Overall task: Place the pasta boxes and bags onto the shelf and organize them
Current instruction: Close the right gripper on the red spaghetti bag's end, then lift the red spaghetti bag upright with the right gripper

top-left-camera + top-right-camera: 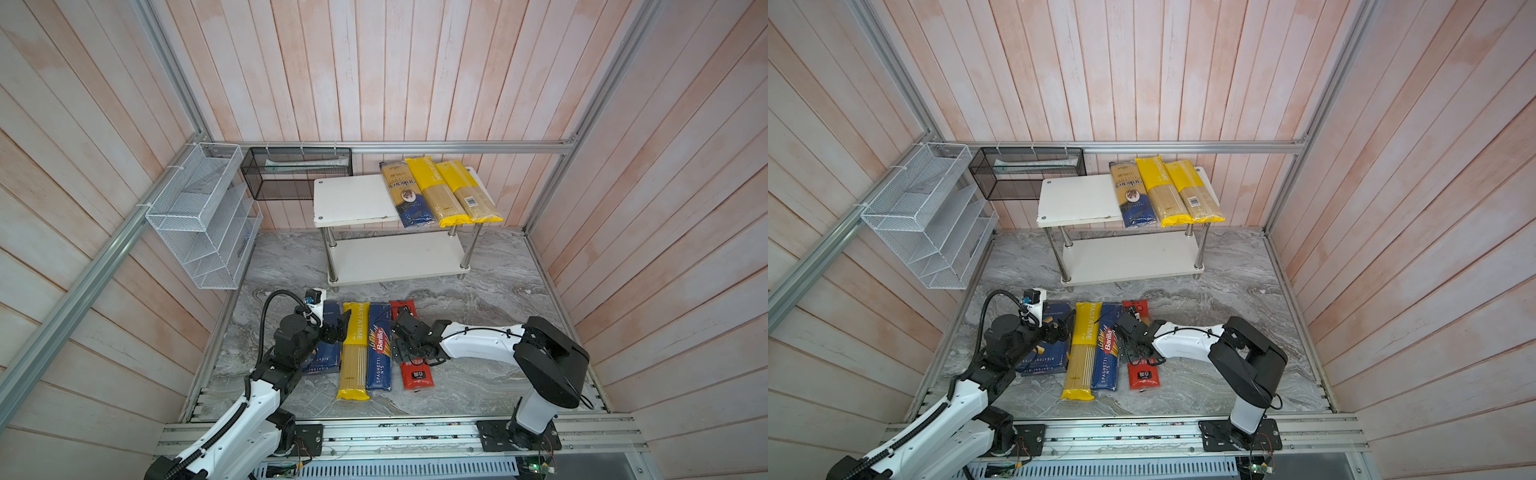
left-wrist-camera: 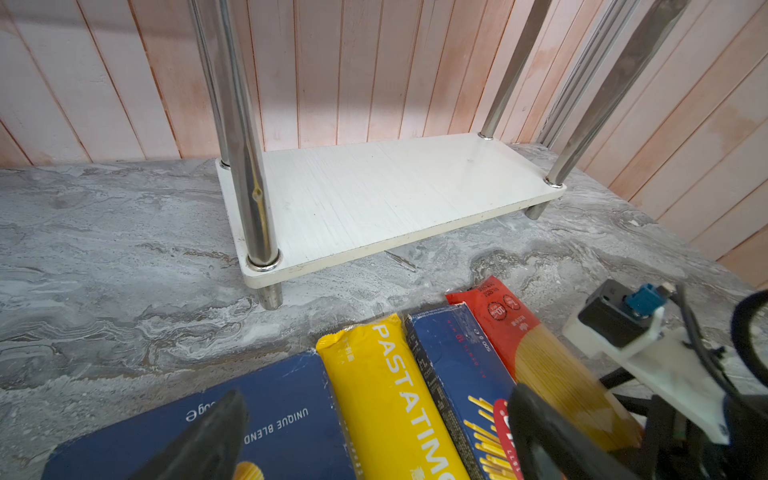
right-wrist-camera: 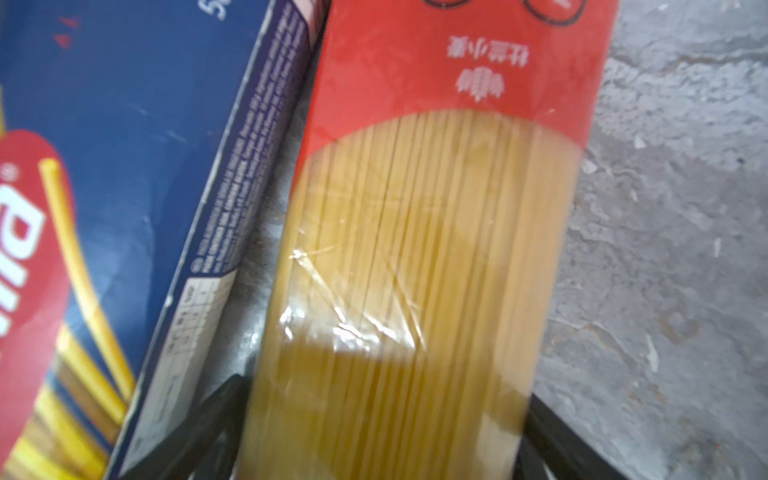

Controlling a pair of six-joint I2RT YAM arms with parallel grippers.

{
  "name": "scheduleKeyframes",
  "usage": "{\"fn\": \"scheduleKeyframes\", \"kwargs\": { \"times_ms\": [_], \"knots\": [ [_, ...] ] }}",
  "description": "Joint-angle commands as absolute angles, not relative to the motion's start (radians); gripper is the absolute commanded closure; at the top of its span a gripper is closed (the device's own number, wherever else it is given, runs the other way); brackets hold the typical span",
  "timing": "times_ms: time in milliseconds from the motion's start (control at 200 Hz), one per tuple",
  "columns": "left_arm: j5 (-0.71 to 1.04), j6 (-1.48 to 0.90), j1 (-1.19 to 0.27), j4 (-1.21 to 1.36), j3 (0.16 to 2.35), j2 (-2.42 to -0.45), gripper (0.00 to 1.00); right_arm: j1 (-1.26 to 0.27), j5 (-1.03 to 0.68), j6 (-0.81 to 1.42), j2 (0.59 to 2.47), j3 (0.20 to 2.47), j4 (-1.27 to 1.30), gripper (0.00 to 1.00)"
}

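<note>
Three bags (image 1: 434, 193) on shelf's (image 1: 353, 199) top board, right end. Before it on the table (image 1: 490, 299) (left to right): rigatoni box (image 1: 320, 365), PASTATIME bag (image 1: 353, 353), spaghetti box (image 1: 379, 353), right-hand bag (image 1: 417, 376).

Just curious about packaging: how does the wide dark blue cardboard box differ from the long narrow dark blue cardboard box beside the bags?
The wide dark blue rigatoni box is broader and shorter; the narrow dark blue spaghetti box is slimmer and longer. The wide box ends the row, partly under the left arm; the narrow box lies between a yellow-ended bag and a red-ended bag. Both lie flat, off the white shelf.
</note>
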State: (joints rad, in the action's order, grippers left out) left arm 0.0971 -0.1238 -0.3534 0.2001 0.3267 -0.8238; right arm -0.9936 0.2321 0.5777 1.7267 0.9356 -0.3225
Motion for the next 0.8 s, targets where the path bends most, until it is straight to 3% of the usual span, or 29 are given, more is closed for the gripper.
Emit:
{"fn": "scheduleKeyframes", "kwargs": {
  "times_ms": [0,540,790],
  "knots": [
    [0.101,-0.121,-0.350,0.203,0.322,-0.827,0.00,-1.003,0.186,0.587,1.768,0.886,-0.338,0.15],
    [0.101,-0.120,-0.350,0.203,0.324,-0.827,0.00,-1.000,0.202,0.592,1.736,0.910,-0.356,0.37],
    [0.101,-0.120,-0.349,0.203,0.324,-0.828,0.00,-0.996,0.216,0.588,1.692,0.929,-0.354,0.43]
  ]
}}
